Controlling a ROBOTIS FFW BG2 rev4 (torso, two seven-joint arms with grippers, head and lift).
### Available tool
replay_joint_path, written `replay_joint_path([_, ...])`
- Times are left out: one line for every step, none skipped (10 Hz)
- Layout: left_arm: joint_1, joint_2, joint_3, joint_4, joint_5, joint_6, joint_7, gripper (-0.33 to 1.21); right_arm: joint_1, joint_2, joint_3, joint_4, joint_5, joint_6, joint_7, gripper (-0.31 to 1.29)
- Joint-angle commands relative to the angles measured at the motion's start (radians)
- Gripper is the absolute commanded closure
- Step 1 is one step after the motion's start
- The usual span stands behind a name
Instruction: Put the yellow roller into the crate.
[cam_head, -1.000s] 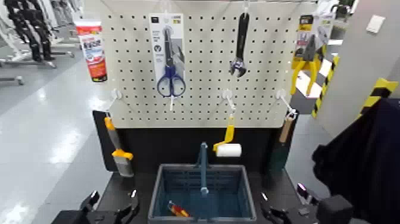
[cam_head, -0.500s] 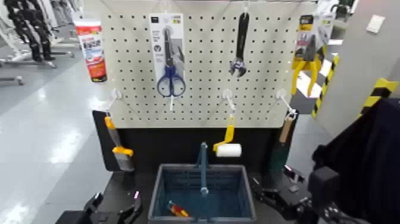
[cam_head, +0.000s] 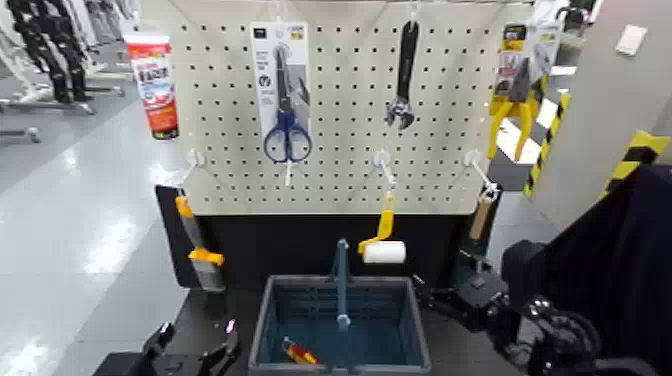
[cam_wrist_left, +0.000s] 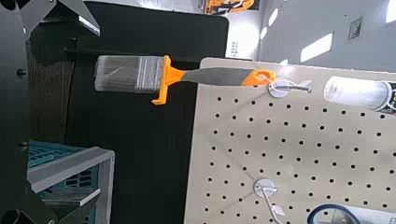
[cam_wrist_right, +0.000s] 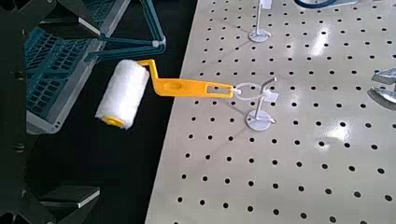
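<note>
The yellow roller (cam_head: 384, 240) hangs from a pegboard hook above the far edge of the crate (cam_head: 268, 318), white sleeve lowest. In the right wrist view the roller (cam_wrist_right: 140, 90) hangs ahead of my right gripper (cam_wrist_right: 21, 112), apart from it, with the crate (cam_wrist_right: 54, 58) beside it. My right gripper (cam_head: 428, 295) is raised at the crate's right side, below and right of the roller, jaws open and empty. My left gripper (cam_head: 190, 350) is parked low, left of the crate, open and empty.
An orange-handled flat brush (cam_head: 198, 250) hangs left of the crate; it also shows in the left wrist view (cam_wrist_left: 177, 77). Scissors (cam_head: 287, 115), a wrench (cam_head: 403, 75), yellow pliers (cam_head: 515, 90) and a tube (cam_head: 155, 80) hang on the pegboard. A small red-and-yellow tool (cam_head: 298, 351) lies in the crate.
My right arm has moved forward and left toward the roller. The left gripper has barely shifted. The roller still hangs on its hook.
</note>
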Motion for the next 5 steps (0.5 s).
replay_joint_path([-0.002, 0.000, -0.002, 0.000, 0.003, 0.000, 0.000, 0.11, -0.086, -0.020, 0.017, 0.077, -0.006, -0.012, 0.038, 0.12])
replay_joint_path([-0.003, 0.000, -0.002, 0.001, 0.003, 0.000, -0.002, 0.11, -0.115, -0.029, 0.028, 0.106, -0.008, -0.020, 0.054, 0.12])
replay_joint_path([-0.003, 0.000, -0.002, 0.001, 0.004, 0.000, -0.002, 0.11, -0.147, -0.040, 0.040, 0.137, -0.014, -0.023, 0.070, 0.12])
replay_joint_path([-0.005, 0.000, -0.003, 0.001, 0.004, 0.000, -0.004, 0.11, -0.179, -0.049, 0.053, 0.178, -0.031, -0.036, 0.090, 0.12])
replay_joint_path([-0.005, 0.000, -0.003, 0.003, 0.004, 0.000, -0.004, 0.11, -0.210, -0.055, 0.068, 0.212, -0.037, -0.046, 0.103, 0.12])
